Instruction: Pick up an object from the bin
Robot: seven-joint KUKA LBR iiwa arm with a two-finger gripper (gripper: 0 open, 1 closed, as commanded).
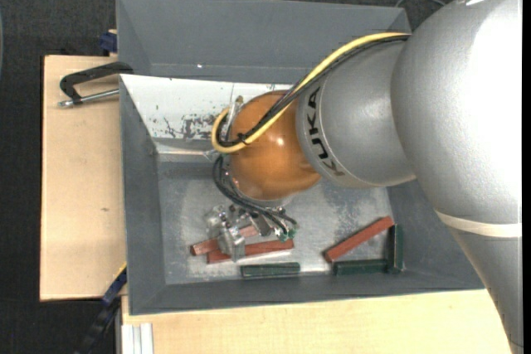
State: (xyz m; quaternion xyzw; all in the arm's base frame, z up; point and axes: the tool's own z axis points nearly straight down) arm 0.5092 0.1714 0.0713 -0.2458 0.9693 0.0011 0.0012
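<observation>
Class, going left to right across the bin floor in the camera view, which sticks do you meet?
Red-brown stick → left dark green stick → slanted red stick → upright dark green stick.

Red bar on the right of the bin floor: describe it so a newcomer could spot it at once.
In the grey bin, go to the floor's near right corner, away from the gripper. A red bar lies there on a slant. It is the only red piece beside two dark green bars, one below it, one at its right end.
</observation>
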